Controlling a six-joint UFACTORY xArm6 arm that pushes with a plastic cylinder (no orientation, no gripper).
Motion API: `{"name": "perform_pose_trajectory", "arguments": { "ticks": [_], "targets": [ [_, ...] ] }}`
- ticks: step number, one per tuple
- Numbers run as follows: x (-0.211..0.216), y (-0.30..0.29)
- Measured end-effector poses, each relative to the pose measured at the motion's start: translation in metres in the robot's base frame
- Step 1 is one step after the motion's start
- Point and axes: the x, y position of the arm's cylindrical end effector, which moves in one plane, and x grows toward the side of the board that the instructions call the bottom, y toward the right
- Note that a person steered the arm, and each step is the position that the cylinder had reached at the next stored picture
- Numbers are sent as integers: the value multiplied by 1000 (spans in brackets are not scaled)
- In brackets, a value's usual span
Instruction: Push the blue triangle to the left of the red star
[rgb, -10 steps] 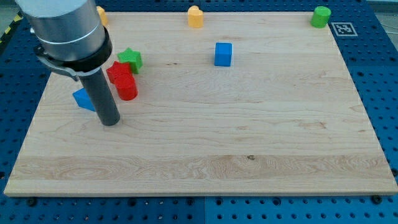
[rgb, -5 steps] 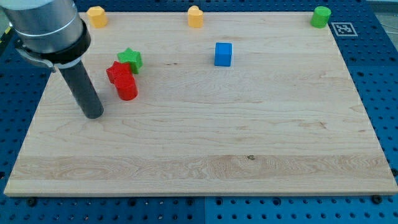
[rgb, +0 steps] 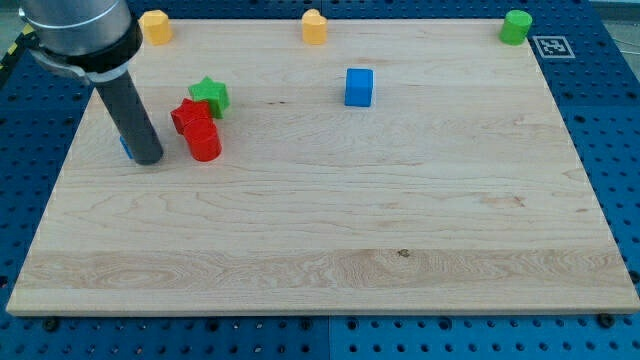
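Note:
The red star (rgb: 189, 115) lies at the upper left of the board, touching a red cylinder (rgb: 205, 142) just below it and a green star (rgb: 210, 95) above it. My dark rod stands left of the red blocks, with my tip (rgb: 147, 159) on the board. The blue triangle (rgb: 125, 148) is almost wholly hidden behind the rod; only a thin blue sliver shows at the rod's left edge. It sits left of and slightly below the red star.
A blue cube (rgb: 359, 87) lies at the upper middle. A yellow block (rgb: 154, 25), a second yellow block (rgb: 314, 26) and a green cylinder (rgb: 517, 26) sit along the top edge of the wooden board (rgb: 330, 250).
My rod has moved left and then up the view, from right of the blue triangle to in front of it. The triangle is now nearly hidden. The other blocks have not moved.

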Motion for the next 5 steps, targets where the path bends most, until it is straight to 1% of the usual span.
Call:
{"name": "perform_pose_trajectory", "arguments": {
  "ticks": [2,3,4,5],
  "targets": [
    [-6,-4],
    [13,0],
    [15,-1],
    [15,15]
  ]
}}
